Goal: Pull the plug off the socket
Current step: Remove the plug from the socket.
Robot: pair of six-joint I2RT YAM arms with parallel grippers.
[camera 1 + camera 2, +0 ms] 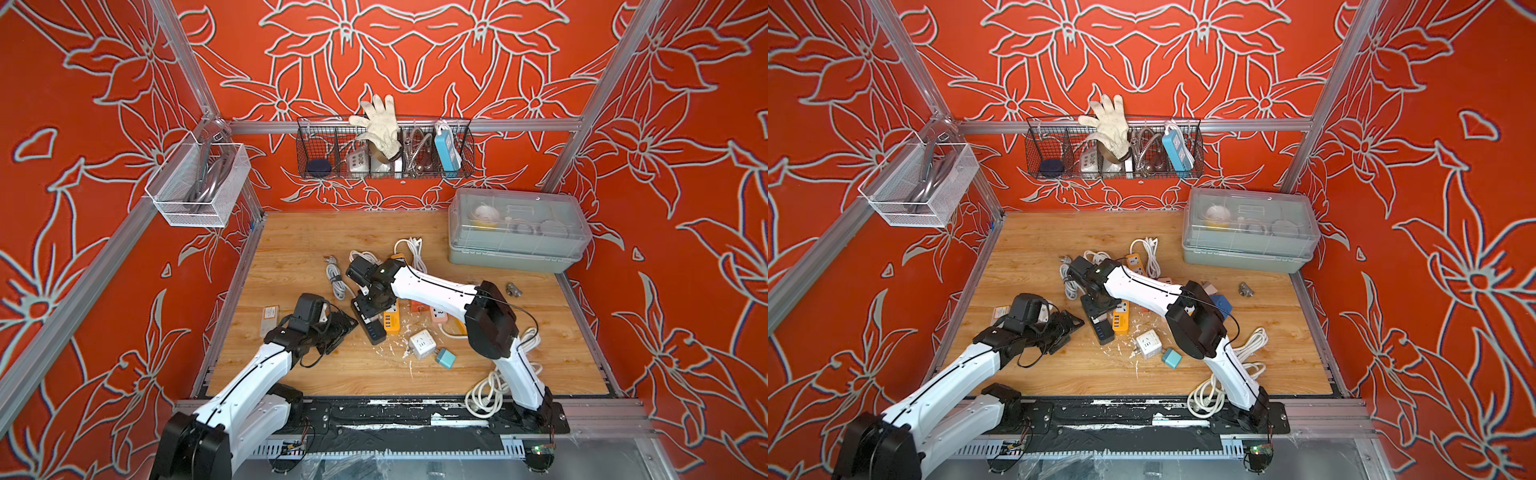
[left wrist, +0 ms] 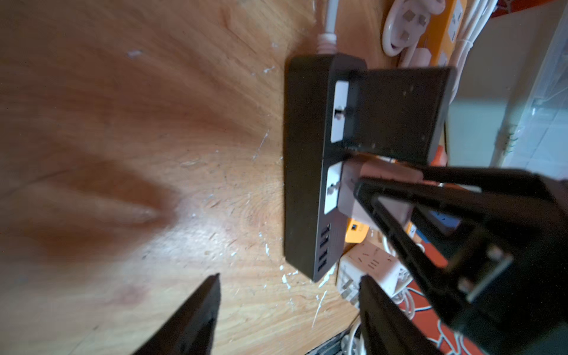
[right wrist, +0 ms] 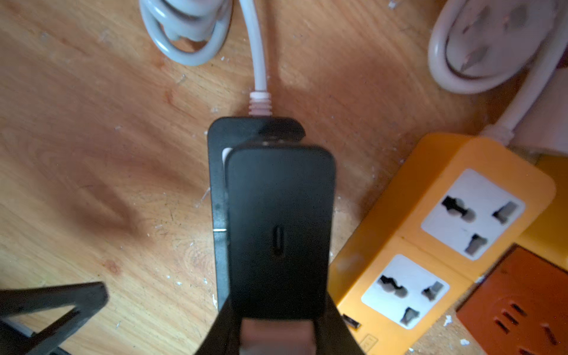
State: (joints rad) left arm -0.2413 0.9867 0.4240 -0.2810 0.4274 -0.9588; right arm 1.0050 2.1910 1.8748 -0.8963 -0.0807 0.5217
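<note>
As right claw point(image 3: 278, 325) pinches plug point(image 2: 388, 171), boxy socket point(image 2: 304, 159)

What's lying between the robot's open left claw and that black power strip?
Nothing but bare wooden tabletop flecked with white scraps. The left wrist view shows that stretch between the left gripper and the black power strip.

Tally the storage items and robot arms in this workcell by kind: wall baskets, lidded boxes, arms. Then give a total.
Wall baskets: 2 (white mesh basket, black wire basket)
Lidded box: 1
Robot arms: 2 (left arm, right arm)
Total: 5
</note>
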